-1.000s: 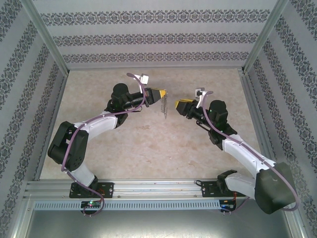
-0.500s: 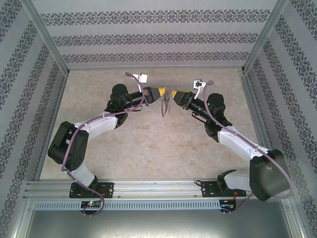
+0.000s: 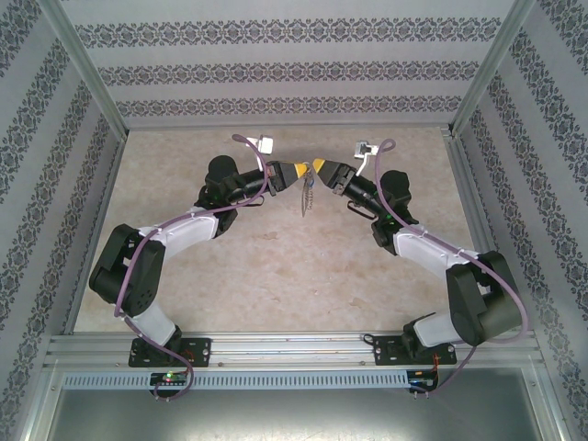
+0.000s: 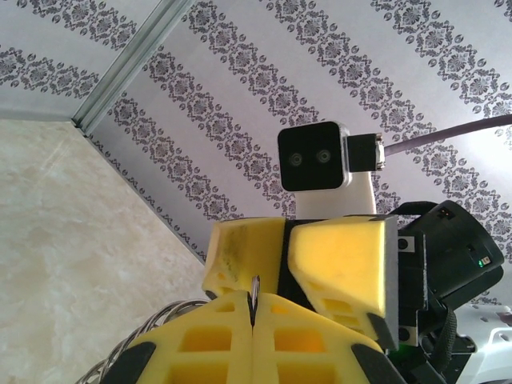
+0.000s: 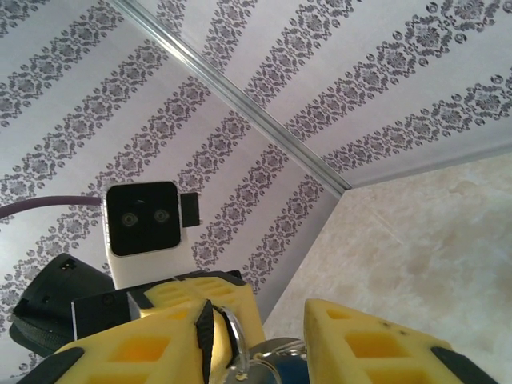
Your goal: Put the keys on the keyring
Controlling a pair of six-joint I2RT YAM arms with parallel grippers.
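My left gripper (image 3: 299,174) is held above the middle of the table, shut on the thin edge of the keyring (image 4: 254,294). The grey loop (image 3: 307,195) hangs below the fingertips, its wiry coils (image 4: 148,324) at the lower left of the left wrist view. My right gripper (image 3: 319,166) faces it tip to tip. Its jaws (image 5: 264,320) stand apart, with the ring's metal band (image 5: 240,340) lying against one pad. Low in the gap sits the blue head of the keys (image 5: 292,374). The other finger (image 5: 368,344) is clear of both.
The beige table (image 3: 276,266) lies below both arms, boxed in by patterned walls (image 3: 294,69) and metal posts (image 3: 87,78). Each wrist camera faces the other arm's camera block (image 4: 314,158). The arm bases stand on the rail at the near edge (image 3: 276,347).
My right arm has swung left and forward until its fingertips are close to the left gripper's, and its jaws have narrowed around the ring. The left arm and the ring have stayed put.
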